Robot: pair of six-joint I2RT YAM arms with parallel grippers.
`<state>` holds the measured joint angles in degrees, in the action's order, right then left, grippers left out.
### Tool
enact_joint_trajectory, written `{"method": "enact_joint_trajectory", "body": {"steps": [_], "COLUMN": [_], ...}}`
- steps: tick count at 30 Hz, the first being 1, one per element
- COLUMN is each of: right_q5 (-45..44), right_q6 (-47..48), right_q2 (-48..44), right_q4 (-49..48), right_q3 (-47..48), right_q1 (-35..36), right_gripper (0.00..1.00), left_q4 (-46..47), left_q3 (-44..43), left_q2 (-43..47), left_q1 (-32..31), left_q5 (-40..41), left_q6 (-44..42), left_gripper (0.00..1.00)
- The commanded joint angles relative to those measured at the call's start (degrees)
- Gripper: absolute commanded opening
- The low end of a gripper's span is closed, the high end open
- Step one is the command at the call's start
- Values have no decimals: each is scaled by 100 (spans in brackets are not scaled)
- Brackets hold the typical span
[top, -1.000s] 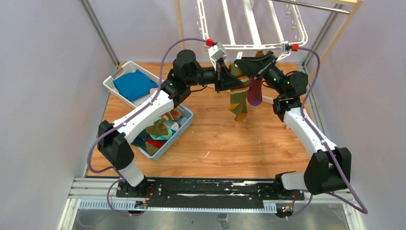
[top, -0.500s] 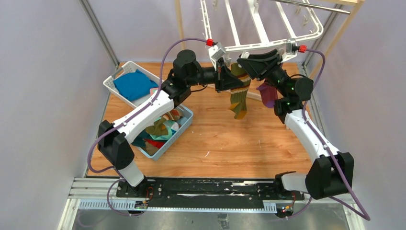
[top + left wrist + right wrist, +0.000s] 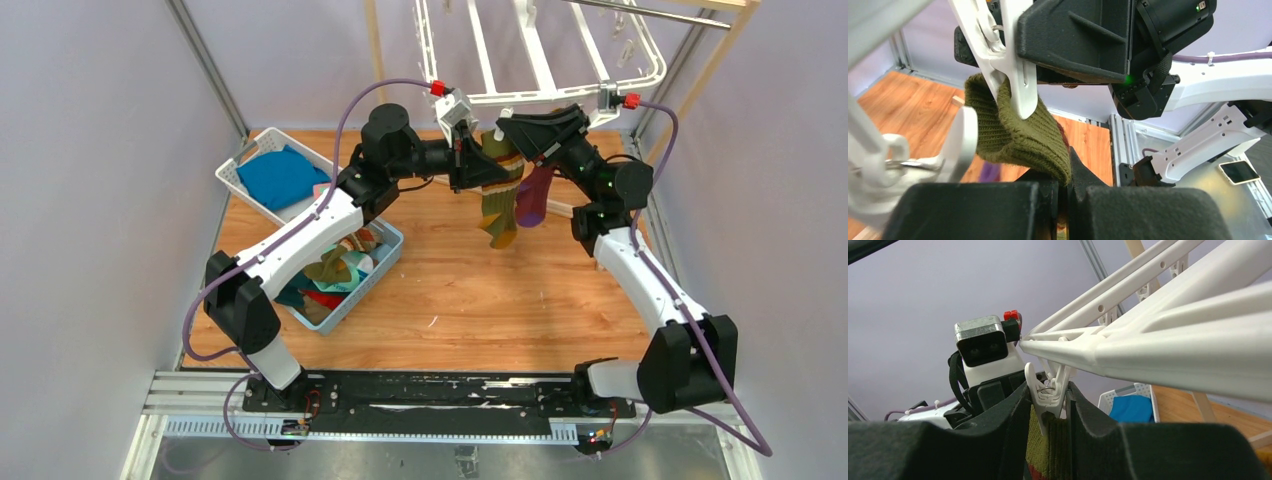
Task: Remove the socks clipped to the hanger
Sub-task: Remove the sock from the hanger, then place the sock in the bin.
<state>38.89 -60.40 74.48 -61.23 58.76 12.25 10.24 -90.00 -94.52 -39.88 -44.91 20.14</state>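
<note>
A white hanger (image 3: pixel 540 55) hangs at the back, above the table. An olive striped sock (image 3: pixel 497 205) dangles from one of its clips (image 3: pixel 1050 395), and a purple sock (image 3: pixel 533 195) hangs just to its right. My left gripper (image 3: pixel 463 165) is shut on the olive sock's cuff (image 3: pixel 1018 132) just below the clip (image 3: pixel 1010 70). My right gripper (image 3: pixel 507 128) reaches in from the right. In the right wrist view its fingers (image 3: pixel 1013 415) press both sides of the clip, with the olive sock (image 3: pixel 1048 447) hanging between them below it.
A white basket (image 3: pixel 232 175) holding a blue folded cloth (image 3: pixel 278 177) stands at the back left. A blue bin (image 3: pixel 385 262) with several loose socks sits in front of it. A wooden rack post (image 3: pixel 375 50) and a metal rod (image 3: pixel 650 12) flank the hanger.
The right gripper's jaws have narrowed onto the clip. The hanger swung right and up, then partly back, and the purple sock swung with it. The left gripper has not moved.
</note>
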Motion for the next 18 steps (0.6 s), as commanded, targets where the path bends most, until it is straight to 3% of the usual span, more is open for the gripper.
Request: {"method": "enact_joint_trajectory", "body": {"steps": [1, 7, 14, 15, 16, 17, 18], "right_q5": [-76, -227, -297, -276, -235, -173, -105], "right_q6": [-71, -294, -430, -394, -346, -270, -141], "right_q2": [27, 48, -13, -36, -65, -102, -157], "right_q4": [-222, -76, -37, 12, 90, 230, 392], "right_q3": [75, 72, 25, 22, 14, 19, 21], "right_q1": [-25, -117, -292, -293, -300, -302, -302], "right_gripper": [27, 1, 0, 2, 11, 24, 46], "left_q4": [156, 145, -551, -650, -761, -911, -1189], "left_q3": [-5, 197, 612, 673, 725, 763, 753], "left_q2": [65, 153, 517, 594, 691, 811, 929], "left_q1": [-29, -25, 39, 75, 122, 180, 246], "left_q5": [-25, 111, 815, 851, 859, 856, 871], "left_q6": [-15, -178, -976, -1054, -1135, -1245, -1386], "left_gripper": [0, 0, 0, 0, 0, 0, 0]}}
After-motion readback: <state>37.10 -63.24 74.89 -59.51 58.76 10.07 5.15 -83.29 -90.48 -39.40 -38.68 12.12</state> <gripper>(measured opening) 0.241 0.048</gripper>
